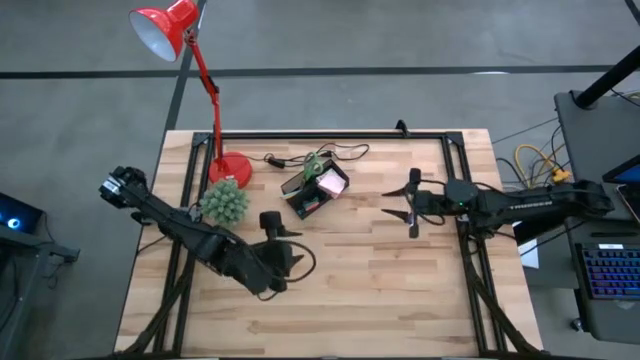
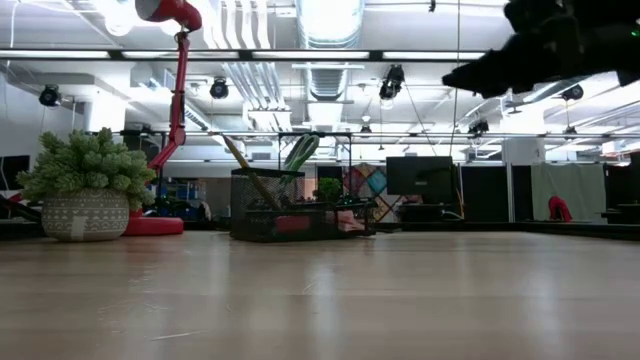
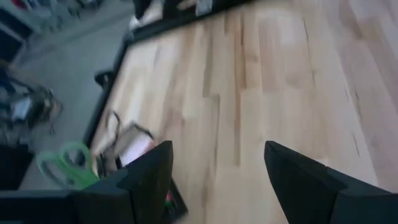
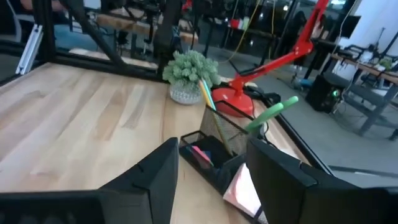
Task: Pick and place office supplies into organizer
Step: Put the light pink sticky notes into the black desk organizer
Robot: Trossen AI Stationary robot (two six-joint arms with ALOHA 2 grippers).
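The black mesh organizer (image 1: 312,190) stands on the table near its far edge, beside the red lamp base. Out of it stick green-handled scissors (image 4: 272,112) and a pencil (image 4: 208,94), and a pink sticky-note pad (image 1: 331,183) lies in its low tray. My right gripper (image 1: 395,203) hovers open and empty to the organizer's right, pointing at it; it shows high up in the low view (image 2: 540,45). My left gripper (image 1: 290,243) is open and empty nearer the table's near side, below the organizer. The left wrist view shows the scissors (image 3: 62,165) and the pad (image 3: 134,146) off to one side.
A potted green plant (image 1: 224,202) stands left of the organizer, just beside my left arm. The red desk lamp's base (image 1: 231,168) sits behind it, and its arm rises toward the far edge. A black cable (image 1: 300,155) lies behind the organizer. Bare wood (image 1: 400,290) spreads across the near right.
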